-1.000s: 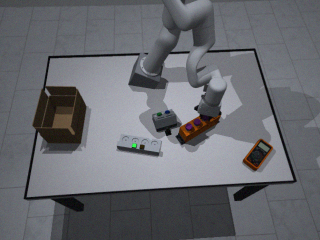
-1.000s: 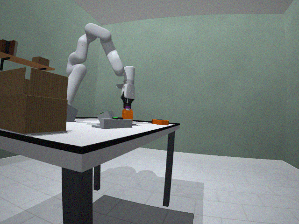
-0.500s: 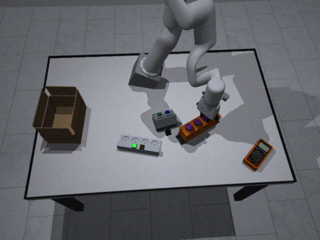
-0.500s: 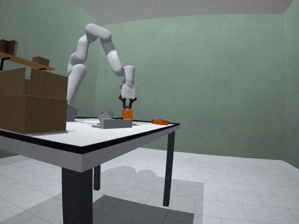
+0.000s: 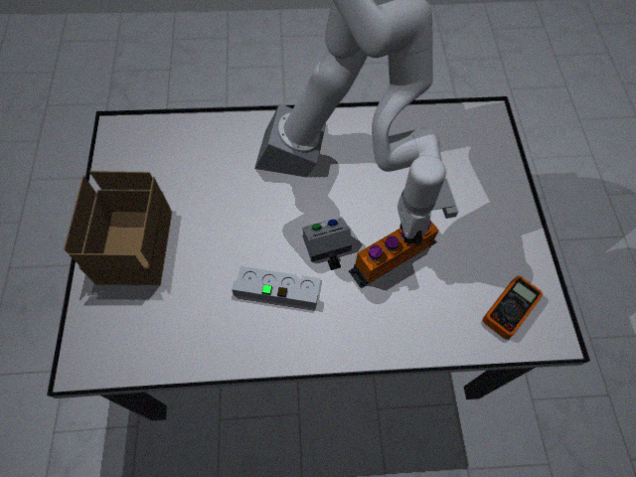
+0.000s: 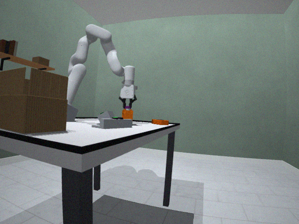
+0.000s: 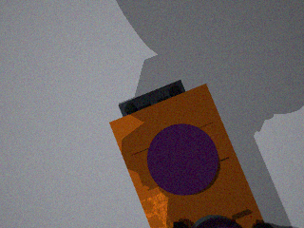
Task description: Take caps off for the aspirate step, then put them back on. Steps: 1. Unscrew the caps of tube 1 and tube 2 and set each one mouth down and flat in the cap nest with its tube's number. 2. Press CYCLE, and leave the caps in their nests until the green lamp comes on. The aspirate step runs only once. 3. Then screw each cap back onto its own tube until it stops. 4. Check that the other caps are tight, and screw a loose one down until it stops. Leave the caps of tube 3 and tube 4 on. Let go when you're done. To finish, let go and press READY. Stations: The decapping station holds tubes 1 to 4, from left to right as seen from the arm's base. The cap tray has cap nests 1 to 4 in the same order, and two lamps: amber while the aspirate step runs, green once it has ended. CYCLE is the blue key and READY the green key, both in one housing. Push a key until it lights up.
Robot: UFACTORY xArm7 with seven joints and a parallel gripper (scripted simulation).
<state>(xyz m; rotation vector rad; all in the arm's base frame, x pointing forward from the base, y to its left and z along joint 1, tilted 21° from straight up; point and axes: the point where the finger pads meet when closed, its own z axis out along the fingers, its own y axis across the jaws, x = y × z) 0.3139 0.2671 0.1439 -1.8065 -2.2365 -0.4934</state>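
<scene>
The orange decapping station (image 5: 396, 251) lies on the table right of centre. Two purple caps (image 5: 374, 250) (image 5: 392, 241) show on its near-left tubes. My gripper (image 5: 412, 237) stands upright over the following tube and is shut on its purple cap (image 7: 216, 222), which sits on the tube. The wrist view shows one more purple cap (image 7: 182, 159) on the station's end tube; my arm hides it in the top view. The grey cap tray (image 5: 277, 287) has its green lamp (image 5: 266, 289) lit, and its nests look empty. The key housing (image 5: 326, 237) carries the green key (image 5: 316, 226) and the blue key (image 5: 332, 222).
An open cardboard box (image 5: 117, 226) stands at the table's left. An orange multimeter (image 5: 512, 306) lies near the front right corner. The arm's base (image 5: 290, 146) sits at the back centre.
</scene>
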